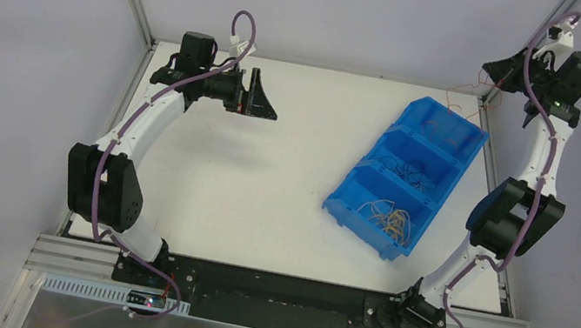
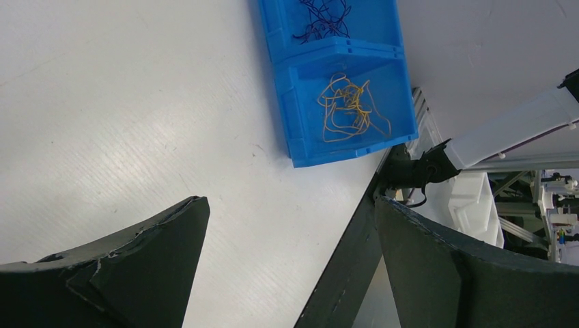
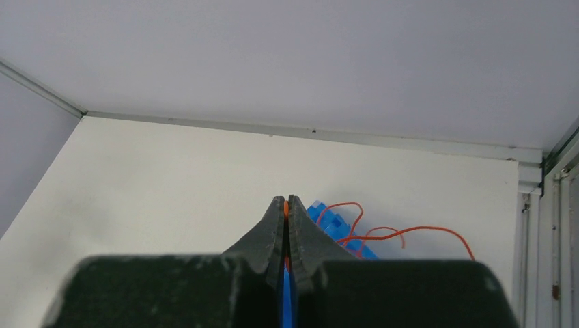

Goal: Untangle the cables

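Cables lie in the blue bin on the right half of the table: a yellow-orange tangle in the nearest compartment and dark ones in the middle. One orange cable trails up from the bin's far end to the right gripper, whose fingers are pressed together on it. That arm is raised high over the table's far right corner. The left arm bends toward the far left, its left gripper held above the table with fingers wide apart, holding nothing, facing the bin.
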Tool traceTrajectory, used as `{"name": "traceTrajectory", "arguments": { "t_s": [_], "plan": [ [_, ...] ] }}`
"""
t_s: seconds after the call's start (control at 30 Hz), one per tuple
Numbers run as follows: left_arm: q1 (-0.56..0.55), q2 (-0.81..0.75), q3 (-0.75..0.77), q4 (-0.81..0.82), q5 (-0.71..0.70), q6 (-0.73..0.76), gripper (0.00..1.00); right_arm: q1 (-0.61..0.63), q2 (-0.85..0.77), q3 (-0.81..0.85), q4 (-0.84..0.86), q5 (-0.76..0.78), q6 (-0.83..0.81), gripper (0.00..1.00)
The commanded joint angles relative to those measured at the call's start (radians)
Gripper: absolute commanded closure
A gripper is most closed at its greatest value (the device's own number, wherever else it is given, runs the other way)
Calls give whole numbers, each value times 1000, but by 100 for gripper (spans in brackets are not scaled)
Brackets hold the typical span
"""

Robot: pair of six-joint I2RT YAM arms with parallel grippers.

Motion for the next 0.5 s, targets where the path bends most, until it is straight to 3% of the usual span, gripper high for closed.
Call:
{"name": "traceTrajectory", "arguments": {
  "t_s": [0.0,0.23,0.47],
  "plan": [
    [-3,-18,-2,0,0,31,5,-2,-172,-122,100,-41,36,100],
    [-3,13,21,-1,6,21,5,-2,-329,-326,155,-49,47,100],
    [-3,27,33,0,16,20,5,-2,-389,-444,165,-35,32,100]
  ]
}}
